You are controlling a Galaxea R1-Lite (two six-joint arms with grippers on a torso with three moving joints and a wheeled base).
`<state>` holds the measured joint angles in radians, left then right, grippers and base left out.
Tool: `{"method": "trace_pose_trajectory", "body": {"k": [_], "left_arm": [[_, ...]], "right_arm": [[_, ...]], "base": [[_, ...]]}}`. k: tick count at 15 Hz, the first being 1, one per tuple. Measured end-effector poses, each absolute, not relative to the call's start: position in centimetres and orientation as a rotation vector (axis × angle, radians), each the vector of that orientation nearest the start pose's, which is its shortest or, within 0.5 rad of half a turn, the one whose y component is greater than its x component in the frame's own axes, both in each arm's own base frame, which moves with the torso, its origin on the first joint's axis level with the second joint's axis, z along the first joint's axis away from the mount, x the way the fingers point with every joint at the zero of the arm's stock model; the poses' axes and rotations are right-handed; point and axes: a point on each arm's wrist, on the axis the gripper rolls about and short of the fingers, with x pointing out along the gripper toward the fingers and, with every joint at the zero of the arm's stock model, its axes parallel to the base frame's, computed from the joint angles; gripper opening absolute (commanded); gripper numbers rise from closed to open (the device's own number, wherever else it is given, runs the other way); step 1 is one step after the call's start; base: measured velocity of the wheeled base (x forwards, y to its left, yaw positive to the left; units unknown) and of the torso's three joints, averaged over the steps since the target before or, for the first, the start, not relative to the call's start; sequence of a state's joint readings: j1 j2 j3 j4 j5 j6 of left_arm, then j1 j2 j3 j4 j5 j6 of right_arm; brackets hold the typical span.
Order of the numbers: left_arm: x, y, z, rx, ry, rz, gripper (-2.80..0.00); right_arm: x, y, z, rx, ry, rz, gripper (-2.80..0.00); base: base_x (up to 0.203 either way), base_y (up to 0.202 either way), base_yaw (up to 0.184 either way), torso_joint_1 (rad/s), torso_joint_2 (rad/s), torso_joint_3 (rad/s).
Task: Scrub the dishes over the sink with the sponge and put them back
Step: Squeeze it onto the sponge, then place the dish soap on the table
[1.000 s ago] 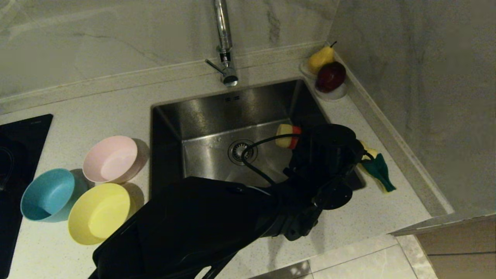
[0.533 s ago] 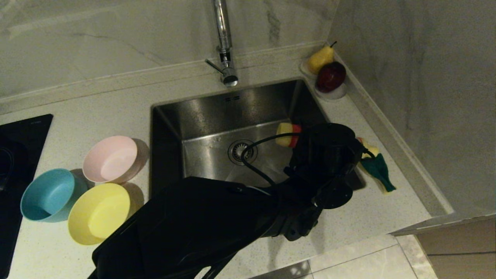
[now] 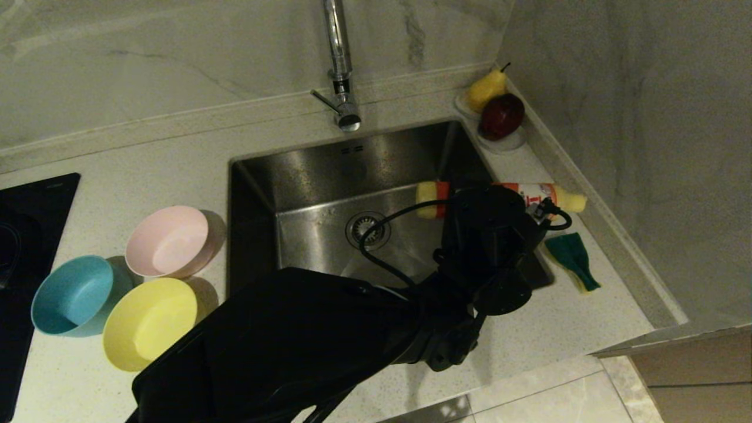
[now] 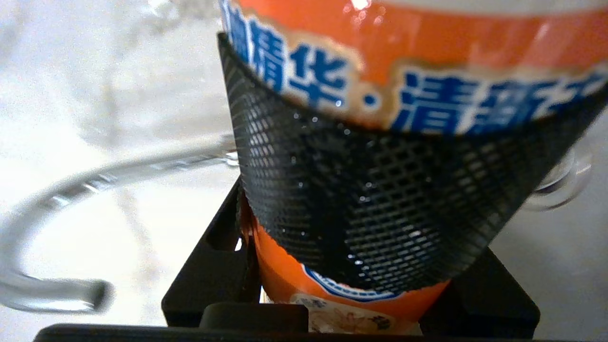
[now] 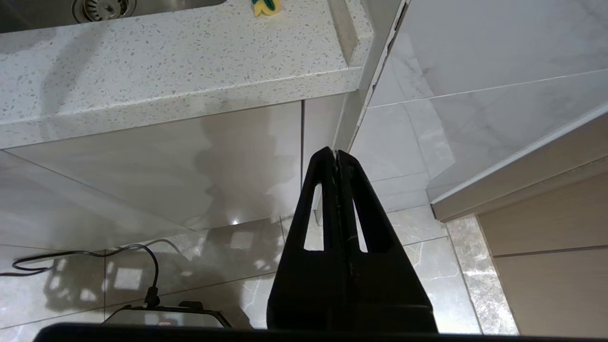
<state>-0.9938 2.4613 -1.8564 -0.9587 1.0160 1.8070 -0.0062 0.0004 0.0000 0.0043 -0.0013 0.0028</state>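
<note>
Left gripper (image 3: 499, 202) clamped on detergent bottle (image 3: 432, 200) lying level over sink (image 3: 329, 170) at 3 o'clock; sponge (image 3: 573, 258) on counter (image 3: 164, 164) further toward 3 o'clock; right gripper (image 5: 336, 156) shut, parked below.

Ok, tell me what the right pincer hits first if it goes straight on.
The shut right pincer would likely meet the panel under the counter, near its corner with the wall; depth is unclear.
</note>
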Motion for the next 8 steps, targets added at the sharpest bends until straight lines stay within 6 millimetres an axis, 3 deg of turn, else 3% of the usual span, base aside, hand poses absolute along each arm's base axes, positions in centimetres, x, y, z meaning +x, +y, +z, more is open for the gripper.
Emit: {"method": "trace_pose_trajectory", "body": {"k": [4, 8], "left_arm": [[29.0, -41.4, 19.0, 1.262, -0.159, 0.141, -2.8], [28.3, -41.1, 22.5, 0.966, -0.295, 0.088, -2.8]], "right_arm": [[-2.3, 0.0, 7.5, 0.003, 0.005, -0.008, -2.8], [-2.3, 0.0, 7.5, 0.003, 0.005, -0.007, -2.8]], "base": [[0.0, 0.0, 0.0, 0.0, 0.0, 0.0], [0.0, 0.0, 0.0, 0.0, 0.0, 0.0]]}}
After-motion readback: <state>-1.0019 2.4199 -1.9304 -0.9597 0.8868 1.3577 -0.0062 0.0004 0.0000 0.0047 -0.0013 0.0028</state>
